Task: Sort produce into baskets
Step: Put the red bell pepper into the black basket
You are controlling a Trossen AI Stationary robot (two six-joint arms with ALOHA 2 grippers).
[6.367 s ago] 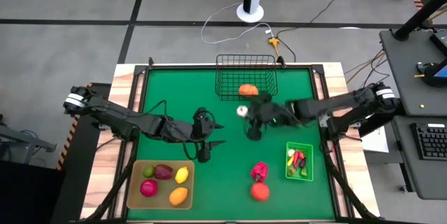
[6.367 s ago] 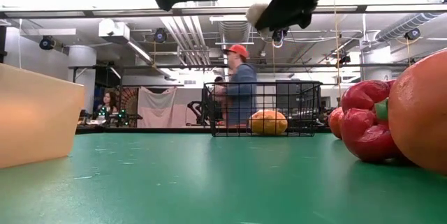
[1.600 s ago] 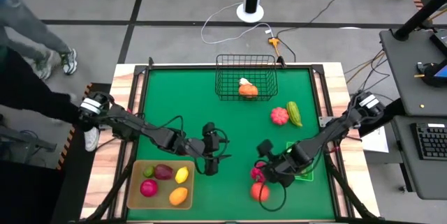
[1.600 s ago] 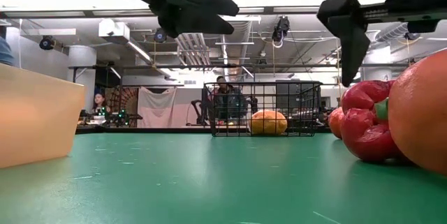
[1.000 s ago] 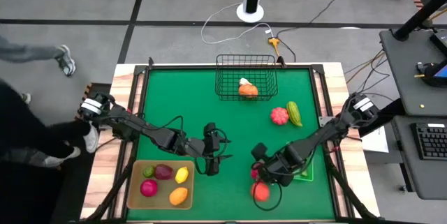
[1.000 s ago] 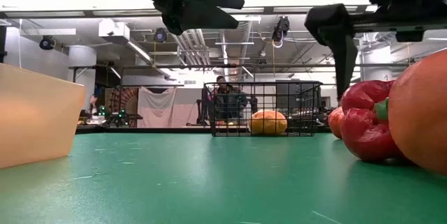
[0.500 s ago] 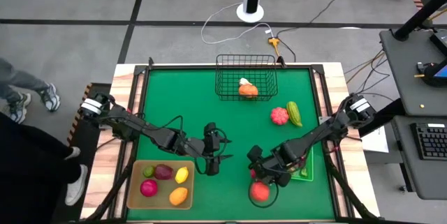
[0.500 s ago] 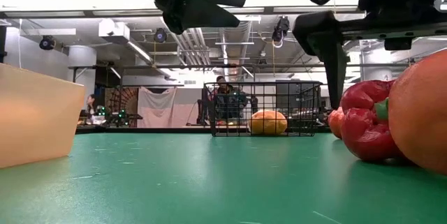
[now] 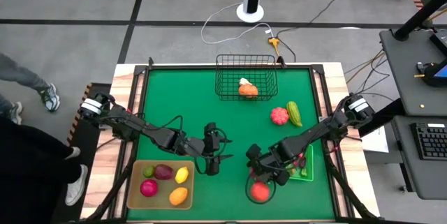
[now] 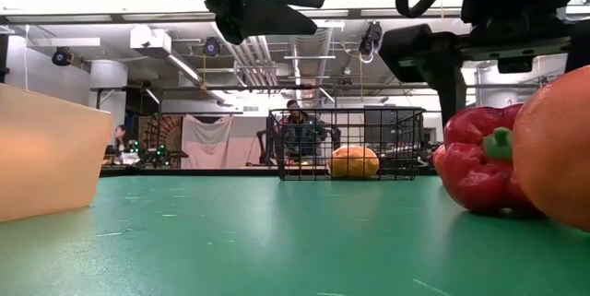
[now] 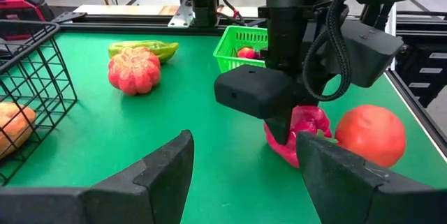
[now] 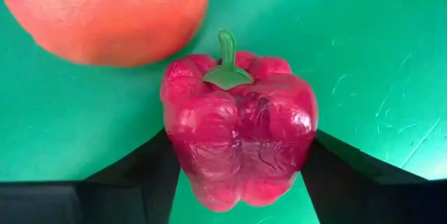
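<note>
A red bell pepper lies on its side on the green table, its green stem toward a round orange-red fruit. My right gripper stands over the pepper, closing on it, and hides most of it in the high view. My left gripper hovers open above the table's middle with nothing between its fingers, beside the tan tray. The black wire basket stands at the far edge. The green bin is partly under my right arm. My right gripper has the pepper between its two fingers, one on each side wall, on the half away from the stem. The fingers slant down from above and lie across the pepper. The pepper lies on the table.
A pink ribbed fruit and a green vegetable lie at the right, short of the wire basket, which holds an orange piece. The tray holds several fruits. The orange-red fruit sits right next to the pepper, toward the near edge.
My right gripper has moved toward the table's near edge and sunk over the red pepper. The pepper has turned slightly on the table in the low view. A person has walked past the table's left side.
</note>
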